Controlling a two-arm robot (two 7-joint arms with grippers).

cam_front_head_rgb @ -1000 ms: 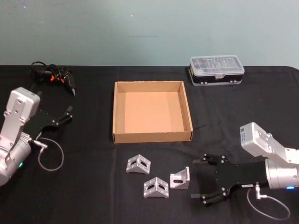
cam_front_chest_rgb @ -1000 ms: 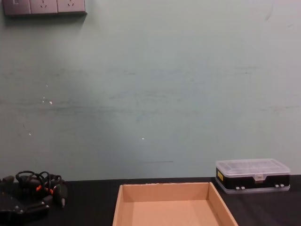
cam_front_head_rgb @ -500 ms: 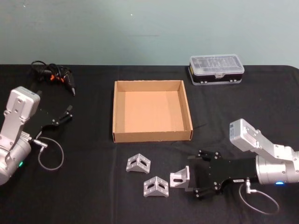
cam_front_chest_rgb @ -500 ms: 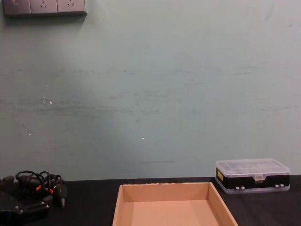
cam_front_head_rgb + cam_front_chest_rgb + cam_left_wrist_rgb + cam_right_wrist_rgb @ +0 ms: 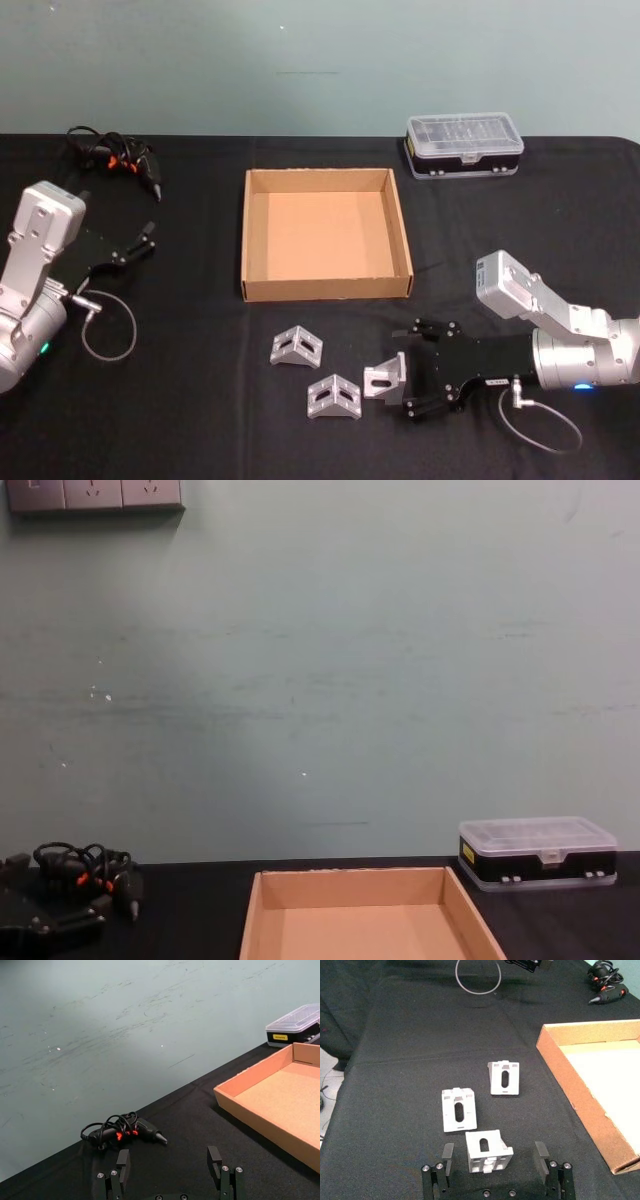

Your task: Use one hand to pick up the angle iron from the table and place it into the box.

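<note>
On the black table (image 5: pixel 200 400), short of the box (image 5: pixel 325 291), our right gripper (image 5: pixel 410 369) stands wide either side of the nearest angle iron (image 5: pixel 385 378), which we judge light, stiff and slick, best pinched across its flat sides, while our left gripper (image 5: pixel 140 243) idles open at far left.

The desk (image 5: pixel 200 430) is covered in matt black cloth, faintly creased. The box (image 5: pixel 325 291) is tan cardboard, matt, with rough cut edges. The three angle irons (image 5: pixel 385 378) (image 5: pixel 334 398) (image 5: pixel 296 349) are pale grey metal with a dull satin finish. The organiser case (image 5: pixel 464 146) has a clear, glossy plastic lid on a black plastic base. The right hand (image 5: pixel 413 368) and left hand (image 5: pixel 148 240) are matt black, on arms of smooth silver-grey metal.
</note>
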